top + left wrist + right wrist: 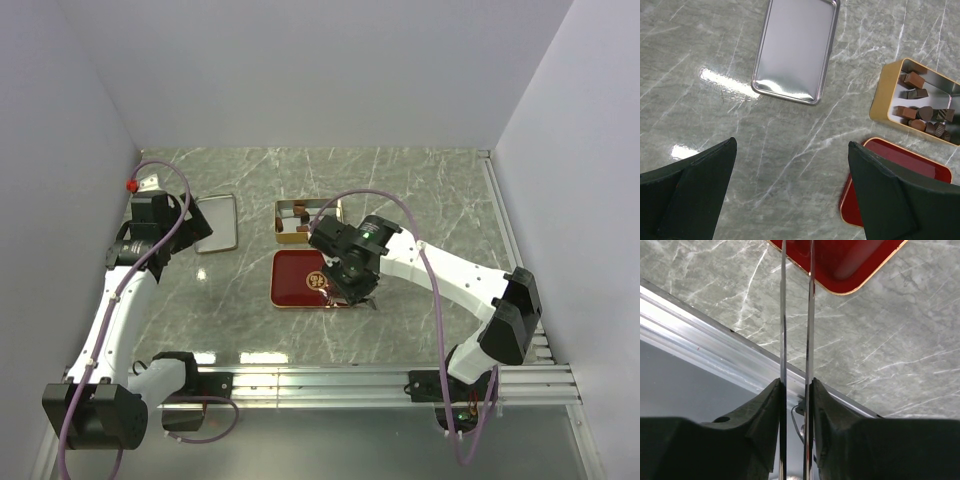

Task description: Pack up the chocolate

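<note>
Mostly the chocolate (925,114) lies in the gold tin (882,92), just beyond the red tray (910,160). My right gripper (796,400) pinches the tongs (783,315), whose blades reach over the tray's near right corner. I judge I'm mid-transfer; next I nip one piece and carry it to the tray. My left gripper (790,195) hangs spread and empty, well left of the tin

I saw a flat silver lid (795,50) lying toward the counter's far left corner, well apart from a gold tin (884,95) near the middle. A red tray (905,162) sat just on the tin's near side. Thin metal tongs (782,315) reached over the tray's near corner. An aluminium rail (300,381) ran along the near edge.
</note>
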